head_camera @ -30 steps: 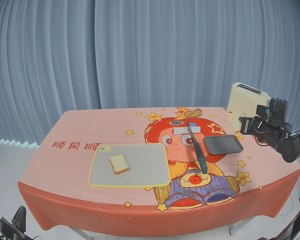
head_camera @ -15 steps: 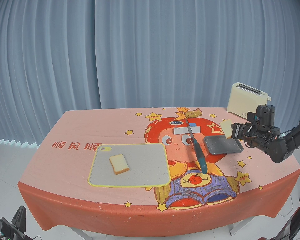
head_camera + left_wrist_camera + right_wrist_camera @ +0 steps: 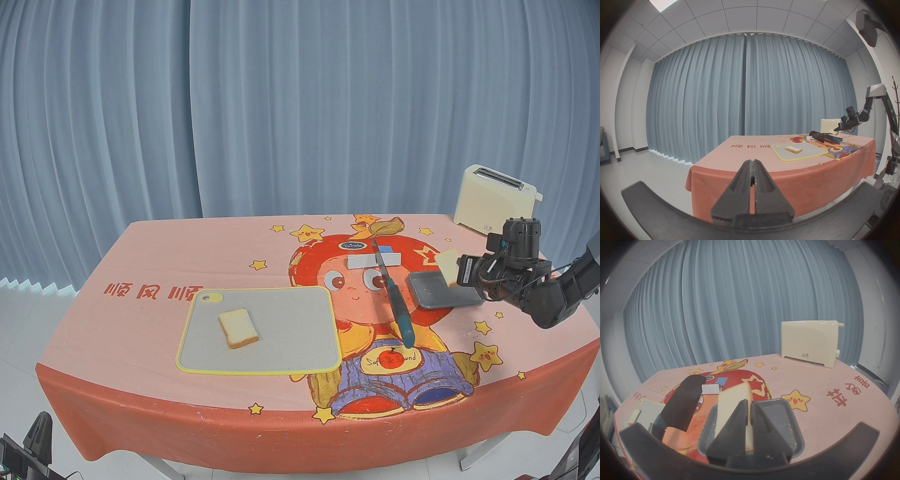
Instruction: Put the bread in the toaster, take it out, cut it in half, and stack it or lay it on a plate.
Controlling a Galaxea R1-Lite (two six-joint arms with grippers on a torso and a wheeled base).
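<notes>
My right gripper [image 3: 458, 270] [image 3: 748, 410] is shut on a piece of bread [image 3: 448, 265] [image 3: 732, 405], held upright just above the grey plate [image 3: 440, 294] [image 3: 782, 418] at the table's right. A second piece of bread [image 3: 238, 327] [image 3: 793, 149] lies flat on the grey cutting board [image 3: 294, 331] [image 3: 806, 152] at front left. The knife [image 3: 394, 294] with a teal handle lies between board and plate; its black blade [image 3: 682, 402] shows in the right wrist view. The cream toaster [image 3: 494, 199] [image 3: 810, 342] stands at the back right. My left gripper [image 3: 752, 178] is shut, low and well off the table's left end.
The table [image 3: 156, 262] wears an orange cartoon cloth and has open room along its left and back. A small white and blue card [image 3: 373, 259] lies under the knife's blade. Blue curtains hang behind the table.
My right gripper has carried the bread from beside the toaster leftward and forward, to above the plate's back part. The other bread, knife and left gripper have stayed put.
</notes>
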